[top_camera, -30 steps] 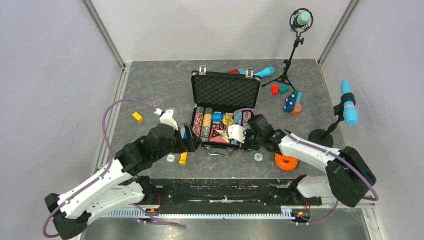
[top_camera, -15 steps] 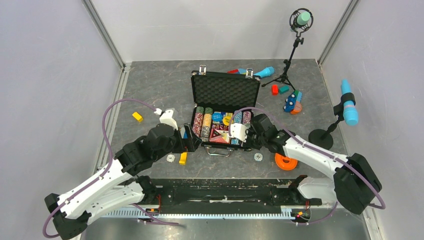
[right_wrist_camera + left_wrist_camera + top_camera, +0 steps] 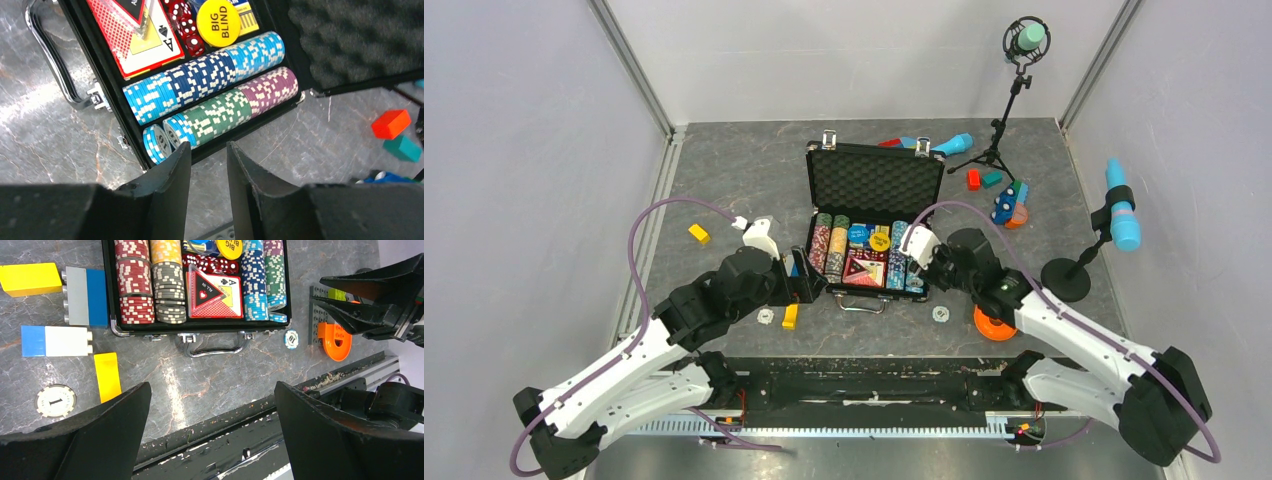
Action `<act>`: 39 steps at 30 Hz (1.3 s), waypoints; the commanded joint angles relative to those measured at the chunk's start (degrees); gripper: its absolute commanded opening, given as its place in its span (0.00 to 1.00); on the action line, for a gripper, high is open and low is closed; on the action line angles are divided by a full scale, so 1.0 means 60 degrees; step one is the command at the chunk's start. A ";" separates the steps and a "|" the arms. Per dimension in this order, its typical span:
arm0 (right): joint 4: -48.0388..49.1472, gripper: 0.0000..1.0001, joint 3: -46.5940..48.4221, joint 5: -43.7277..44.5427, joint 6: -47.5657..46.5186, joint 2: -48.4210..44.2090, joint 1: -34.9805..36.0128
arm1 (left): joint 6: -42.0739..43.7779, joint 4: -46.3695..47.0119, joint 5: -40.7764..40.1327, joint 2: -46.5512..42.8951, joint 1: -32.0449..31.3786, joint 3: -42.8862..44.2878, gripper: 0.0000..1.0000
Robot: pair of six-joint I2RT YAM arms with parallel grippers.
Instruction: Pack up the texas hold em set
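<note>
Blue-white striped chips [image 3: 210, 75], yellow big blind button [image 3: 218, 20]

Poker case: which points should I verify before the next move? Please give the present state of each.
1. Left gripper open and empty: ok.
2. Right gripper empty, barely open: ok.
3. All chips inside the case: not ok; a blue chip and a white chip lie on the table.
4. End chips of the outer row seated: not ok, they lean.
5. Lid free to close: cannot tell whether the yellow button sits too high.
</note>
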 commanded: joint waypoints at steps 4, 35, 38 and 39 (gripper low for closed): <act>0.1293 0.40 -0.1125 0.0960 0.3591 -0.1360 -0.0059 | -0.0124 0.0376 0.0020 -0.0116 0.0077 -0.0001 1.00; -0.1909 0.67 -0.1546 0.1921 0.8338 -0.0658 -0.0026 | -0.0357 0.0390 0.0156 0.0039 0.0113 0.0086 1.00; -0.1775 0.67 -0.1694 0.1904 0.8435 -0.0530 0.0036 | -0.0399 0.0434 0.0179 0.0079 0.0112 0.0067 1.00; -0.1731 0.67 -0.1727 0.1902 0.8447 -0.0472 0.0074 | -0.0410 0.0447 0.0180 0.0097 0.0112 0.0055 1.00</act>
